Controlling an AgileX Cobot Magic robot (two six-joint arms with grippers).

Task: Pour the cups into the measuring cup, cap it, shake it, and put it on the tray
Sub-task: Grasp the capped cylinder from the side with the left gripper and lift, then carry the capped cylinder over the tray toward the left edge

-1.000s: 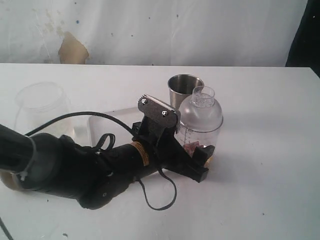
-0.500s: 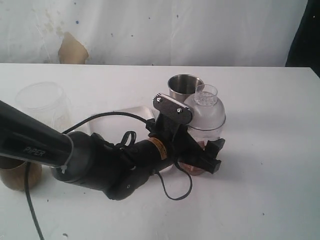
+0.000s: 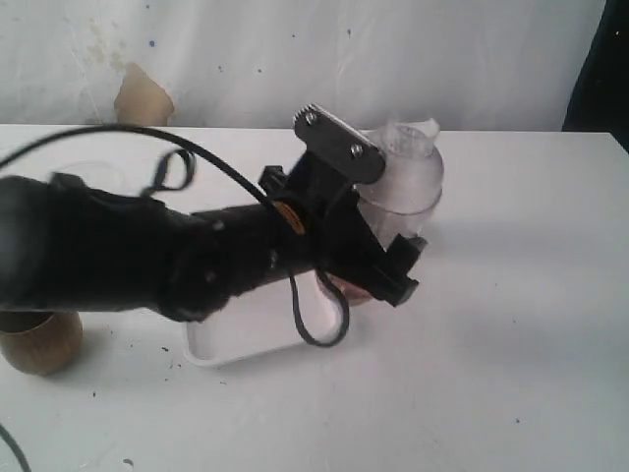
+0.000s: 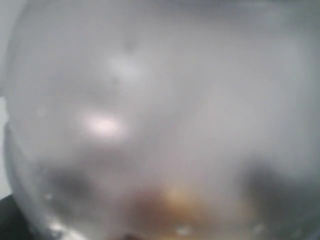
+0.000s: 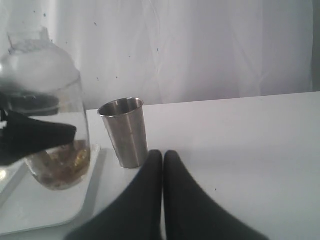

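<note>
Left gripper (image 3: 388,267) pinches the measuring cup (image 3: 405,197) low over the tray (image 3: 231,346) — shaking could pop its lid (image 3: 405,155); right gripper (image 5: 162,154) sits pressed together.

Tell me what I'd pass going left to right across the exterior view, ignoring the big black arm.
brown cup → white tray → measuring cup

The measuring cup (image 3: 408,187) is clear and misted, with amber-brown contents at its base. The left gripper (image 3: 405,267) is black. The tray (image 3: 236,339) is white and the steel tumbler (image 5: 125,132) silver-grey. The brown cup (image 3: 39,342) sits at lower left, and a tan patch (image 3: 142,96) marks the white wall.
</note>
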